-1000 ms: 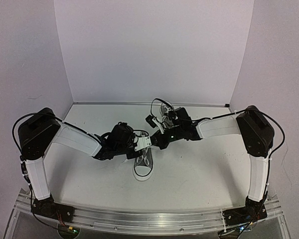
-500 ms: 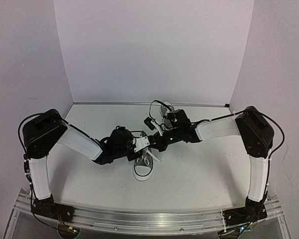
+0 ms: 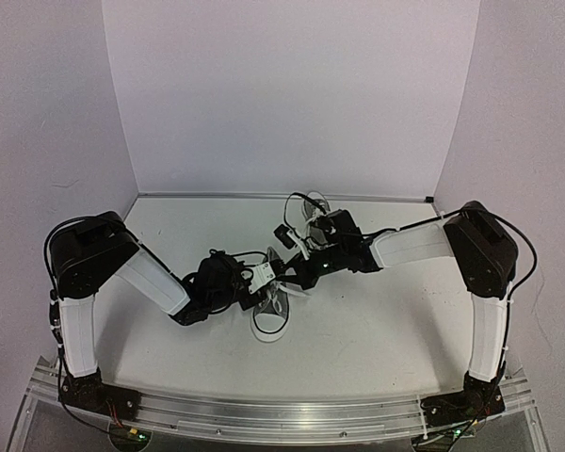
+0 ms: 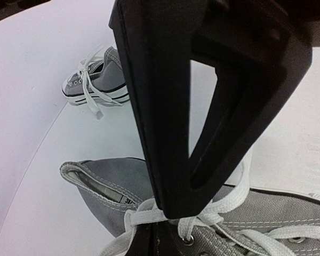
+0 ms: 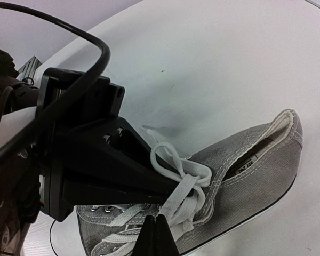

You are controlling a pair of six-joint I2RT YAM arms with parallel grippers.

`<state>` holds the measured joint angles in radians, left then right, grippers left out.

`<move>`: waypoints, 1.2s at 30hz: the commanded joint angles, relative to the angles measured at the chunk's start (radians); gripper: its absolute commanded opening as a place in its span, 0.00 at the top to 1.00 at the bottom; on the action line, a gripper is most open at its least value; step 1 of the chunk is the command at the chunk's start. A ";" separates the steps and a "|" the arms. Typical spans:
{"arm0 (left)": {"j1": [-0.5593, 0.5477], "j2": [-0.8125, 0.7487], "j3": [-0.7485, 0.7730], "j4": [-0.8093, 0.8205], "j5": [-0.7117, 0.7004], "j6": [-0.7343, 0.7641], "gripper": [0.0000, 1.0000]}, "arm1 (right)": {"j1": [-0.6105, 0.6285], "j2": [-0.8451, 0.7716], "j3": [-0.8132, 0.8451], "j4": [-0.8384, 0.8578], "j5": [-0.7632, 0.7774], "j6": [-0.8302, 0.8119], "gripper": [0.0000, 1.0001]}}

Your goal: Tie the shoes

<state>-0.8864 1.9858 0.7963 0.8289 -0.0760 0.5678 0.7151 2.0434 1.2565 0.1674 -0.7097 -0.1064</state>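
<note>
- While its black shoulder housing sits at the far left of the top view, the left arm's white forearm slants rightward toward the middle of the white matte table [image 3: 386, 325].
- At that forearm's end, the left gripper [image 3: 266, 274] has its black fingers pressed together to a point. They are clamped on the white flat lace [image 5: 186, 189] of the near grey canvas sneaker [image 3: 270, 318], and the right wrist view shows a lace loop emerging at the tip.
- A thin black cable [image 5: 69, 32] arcs over this gripper's body in the right wrist view.
- Just below the two grippers, the near grey canvas sneaker, a small low-top with a white rubber sole, stands upright on the table. Its toe cap points toward the arm bases and its heel opening toward the back wall.
- The lace crosses loosely over the tongue near the upper eyelets.
- Coming in from the right, the right gripper [image 3: 289, 272] has its fingers closed together too, pinching the same lace just beside the left gripper's tip.
- Behind and a little to the right, the far grey canvas sneaker [image 4: 104, 80] sits near the back of the table. It is well apart from the first, and its white lace ends trail loose on the surface.
- Farthest right, the right arm's white forearm leads back to its black shoulder housing.
</note>
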 commanded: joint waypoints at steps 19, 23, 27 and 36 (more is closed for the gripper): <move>0.004 0.046 0.007 0.130 0.128 0.007 1.00 | -0.024 -0.071 -0.022 0.024 -0.041 0.034 0.78; 0.004 0.056 0.011 0.128 0.130 0.007 1.00 | -0.052 -0.100 -0.025 0.030 -0.074 0.070 0.69; 0.004 0.056 0.014 0.126 0.130 0.008 1.00 | -0.103 -0.124 -0.037 0.084 -0.081 0.170 0.67; 0.004 0.054 0.019 0.116 0.129 0.023 1.00 | -0.152 0.008 0.048 -0.015 -0.067 0.269 0.81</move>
<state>-0.8818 2.0323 0.7963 0.9340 0.0280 0.5767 0.5549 1.9873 1.2538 0.1956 -0.7507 0.1123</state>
